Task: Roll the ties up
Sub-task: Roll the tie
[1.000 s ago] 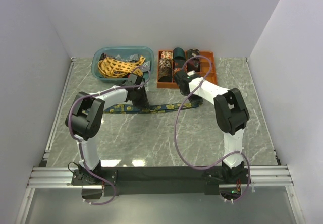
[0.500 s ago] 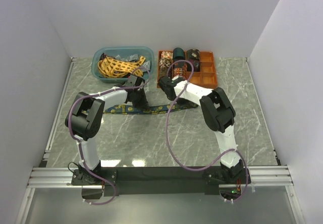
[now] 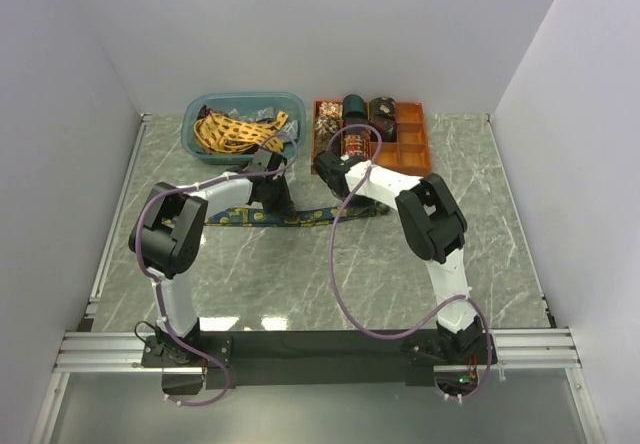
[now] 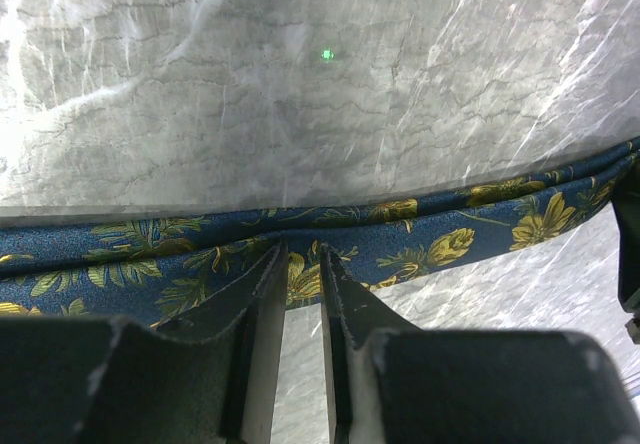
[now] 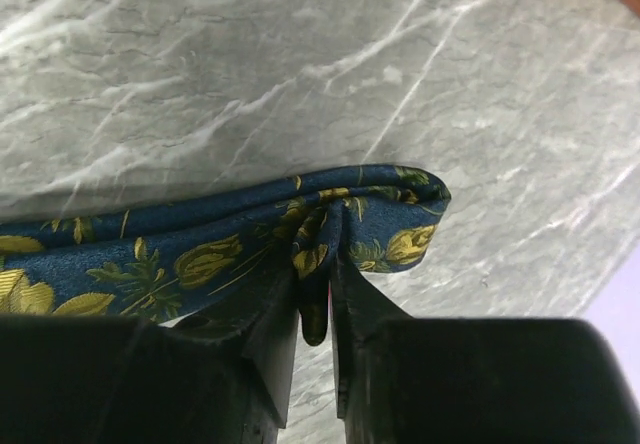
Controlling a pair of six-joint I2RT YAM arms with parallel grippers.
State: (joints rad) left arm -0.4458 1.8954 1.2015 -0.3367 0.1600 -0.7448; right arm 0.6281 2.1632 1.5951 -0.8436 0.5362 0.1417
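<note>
A dark navy tie (image 3: 250, 216) with gold flowers lies flat across the marble table, running left to right between both arms. My left gripper (image 3: 275, 192) comes down on its middle. In the left wrist view the jaws (image 4: 303, 254) stand a narrow slit apart, nipping the tie's near edge (image 4: 440, 239). My right gripper (image 3: 333, 186) is at the tie's right part. In the right wrist view it (image 5: 318, 254) is shut on a bunched fold of the tie (image 5: 200, 254), whose doubled-over end (image 5: 410, 239) pokes out to the right.
A teal bin (image 3: 290, 104) at the back left holds a yellow lattice tie (image 3: 225, 129) and other loose ties. Next to it an orange compartment tray (image 3: 412, 146) holds several rolled ties (image 3: 355, 104). Purple cables (image 3: 335, 264) loop over the table's middle.
My right arm has swung left from over the tie's right end down to the tie's right part and pinched it. My left gripper has narrowed onto the tie's middle.
</note>
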